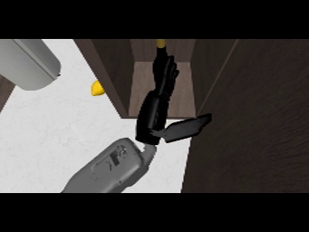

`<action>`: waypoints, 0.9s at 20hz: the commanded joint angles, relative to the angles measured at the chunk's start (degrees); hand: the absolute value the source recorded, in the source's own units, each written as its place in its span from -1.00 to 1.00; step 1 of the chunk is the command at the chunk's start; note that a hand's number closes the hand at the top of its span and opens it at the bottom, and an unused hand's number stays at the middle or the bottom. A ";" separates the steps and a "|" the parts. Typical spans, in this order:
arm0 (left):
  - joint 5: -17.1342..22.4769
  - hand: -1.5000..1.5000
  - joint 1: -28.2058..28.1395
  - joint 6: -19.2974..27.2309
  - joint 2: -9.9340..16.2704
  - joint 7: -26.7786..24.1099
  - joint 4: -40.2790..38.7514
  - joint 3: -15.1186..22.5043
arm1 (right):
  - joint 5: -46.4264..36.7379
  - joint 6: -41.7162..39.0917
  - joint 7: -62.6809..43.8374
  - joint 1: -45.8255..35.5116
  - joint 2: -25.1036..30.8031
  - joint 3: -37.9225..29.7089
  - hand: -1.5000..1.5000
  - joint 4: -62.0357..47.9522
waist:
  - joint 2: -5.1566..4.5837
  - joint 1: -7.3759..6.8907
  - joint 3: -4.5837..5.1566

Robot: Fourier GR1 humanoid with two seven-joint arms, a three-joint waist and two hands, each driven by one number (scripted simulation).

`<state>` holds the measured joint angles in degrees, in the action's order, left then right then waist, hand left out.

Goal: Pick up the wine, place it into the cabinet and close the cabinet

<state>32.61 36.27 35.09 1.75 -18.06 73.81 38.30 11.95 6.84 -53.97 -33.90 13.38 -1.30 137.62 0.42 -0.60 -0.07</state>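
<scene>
The dark wooden cabinet [257,113] takes up the whole right side of my view, its open compartment showing a lighter brown floor between two dark side walls, and its door swung out toward me along the right. Beneath it and to the left spreads the white marbled counter [43,131], with a strip of dark wood along its left edge. A large grey rounded object [26,63] sits at the upper left corner of the counter (I cannot tell what it is). My grey forearm rises from the lower edge toward the cabinet opening, and my left hand [158,97] reaches into the compartment, black and stretched long, fingers [169,68] wrapped along the dark body of the wine [161,44], of which only the yellow top shows clearly past my fingertips, deep inside the cabinet at the back of the opening. My thumb sticks out to the right near the cabinet's front edge. A small yellow object [97,89] peeks out on the counter, just beside the cabinet's left wall.
</scene>
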 commanded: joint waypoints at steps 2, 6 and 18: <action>-1.59 -1.00 -7.11 7.46 -1.67 -0.21 12.49 4.87 | 0.94 1.13 -2.67 0.33 0.33 -0.55 -1.00 4.80 | 0.03 0.52 0.09; -2.79 1.00 -19.09 7.35 -0.14 -2.27 20.69 9.45 | -2.56 2.76 -3.08 -1.78 0.12 2.01 -1.00 2.68 | -0.03 0.01 0.13; -4.65 1.00 -31.44 0.69 14.96 1.04 41.13 12.80 | 2.98 1.31 -5.49 -3.49 -0.50 5.71 1.00 1.50 | -0.15 0.10 0.11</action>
<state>28.74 7.50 37.04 13.09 -17.75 110.16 50.36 10.62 8.49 -56.12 -36.05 13.82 1.79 137.77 0.26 -0.34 0.01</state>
